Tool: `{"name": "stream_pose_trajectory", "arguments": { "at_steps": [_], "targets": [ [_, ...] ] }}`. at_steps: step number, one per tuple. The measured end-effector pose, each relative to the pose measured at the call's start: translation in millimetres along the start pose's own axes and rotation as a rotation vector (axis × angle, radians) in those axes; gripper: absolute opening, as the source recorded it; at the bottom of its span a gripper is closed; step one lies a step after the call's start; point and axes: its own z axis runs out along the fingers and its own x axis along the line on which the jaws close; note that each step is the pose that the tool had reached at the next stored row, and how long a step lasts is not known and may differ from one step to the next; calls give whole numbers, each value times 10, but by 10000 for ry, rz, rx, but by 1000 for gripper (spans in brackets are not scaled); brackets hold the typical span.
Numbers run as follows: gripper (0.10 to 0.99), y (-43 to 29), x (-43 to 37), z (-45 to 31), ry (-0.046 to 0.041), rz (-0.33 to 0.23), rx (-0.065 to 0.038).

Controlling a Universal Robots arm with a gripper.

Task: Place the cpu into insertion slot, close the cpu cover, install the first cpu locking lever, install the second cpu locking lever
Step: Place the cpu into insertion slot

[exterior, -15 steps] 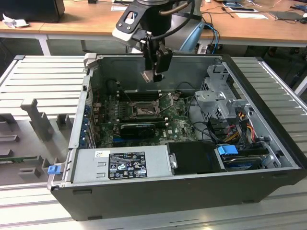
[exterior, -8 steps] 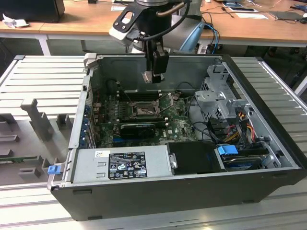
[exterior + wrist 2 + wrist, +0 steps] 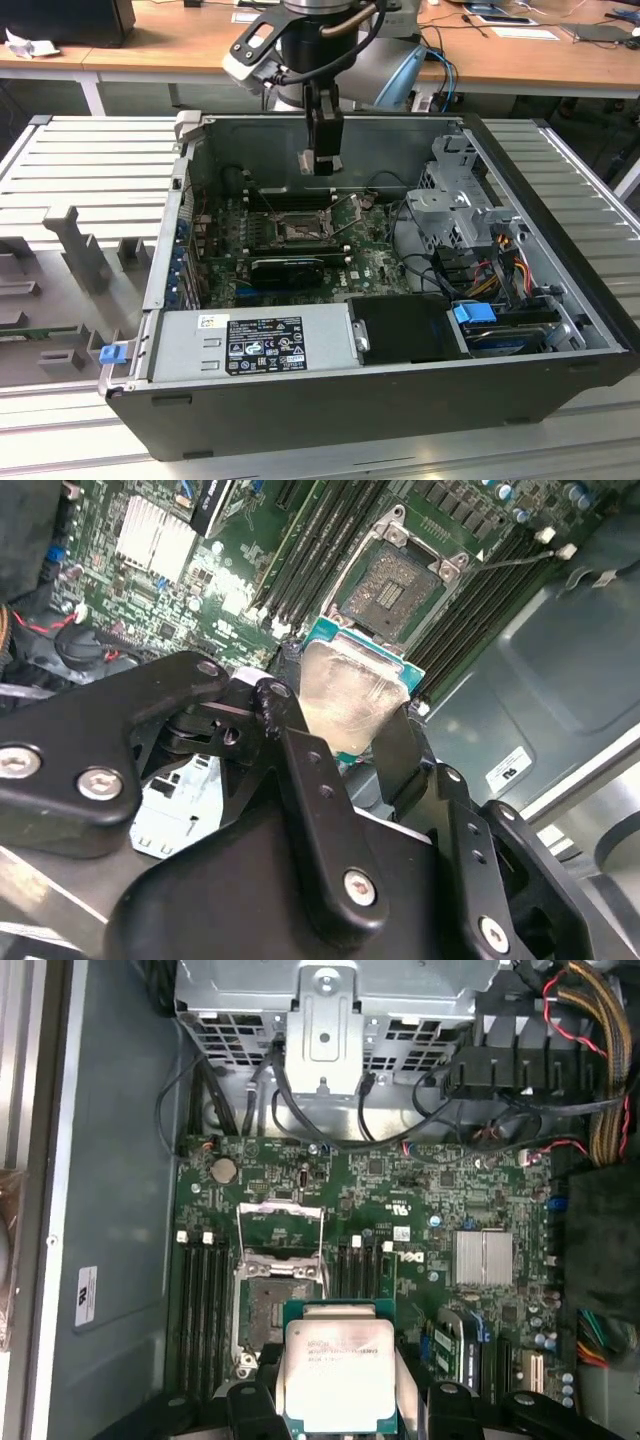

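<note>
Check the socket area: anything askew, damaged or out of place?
Nothing stands out. The cpu is held squarely by the gripper, jaws on opposite edges, above the motherboard. The cpu cover stands open, and the insertion slot looks bare and unobstructed.

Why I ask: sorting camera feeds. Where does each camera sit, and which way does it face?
Exterior view: off the arm, above the computer case, looking down into it; arm and end effector show.
First wrist view: at the wrist, looking straight down at the green board and socket; fingertips show.
Second wrist view: at the wrist, looking slantwise past the end effector's black links to the socket.
Shared: both wrist views show the gripped chip near the socket.
</note>
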Motion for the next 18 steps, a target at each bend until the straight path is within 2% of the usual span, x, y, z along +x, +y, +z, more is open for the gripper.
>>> {"name": "stream_pose_trajectory", "arguments": {
  "at_steps": [2, 13, 18],
  "targets": [
    [529, 0, 0, 5, -13, 153, -3],
    [529, -4, -1, 50, -17, 185, -2],
    [529, -5, -1, 55, -32, 374, -7]
  ]
}}
